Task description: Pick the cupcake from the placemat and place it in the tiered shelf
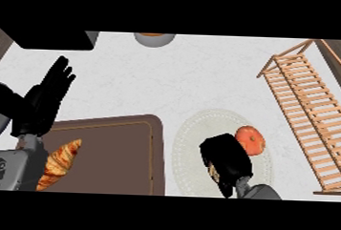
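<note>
Your right hand (225, 159) was over the round pale placemat (192, 137), low and right of the view's middle. A round orange-red fruit sat on that placemat against the hand's upper right side, and the cupcake showed pale and brown at the hand's fingers. The hand's black bulk hid the contact, so you could not tell whether it had closed on the cupcake or only lay beside it.

Your left hand (45, 100) was at the left edge, its fingers (59, 75) straight and released, pointing up and holding nothing.

The wooden tiered shelf (307, 117) ran slantwise along the right side of the white worktop (167, 78), well apart from the cupcake. A brown board (115, 153) lay left of the placemat, with a croissant (59, 163) at its left edge by your left forearm. A grey bowl (155, 38) showed at the top edge, and a dark block (52, 39) in the top left corner.
</note>
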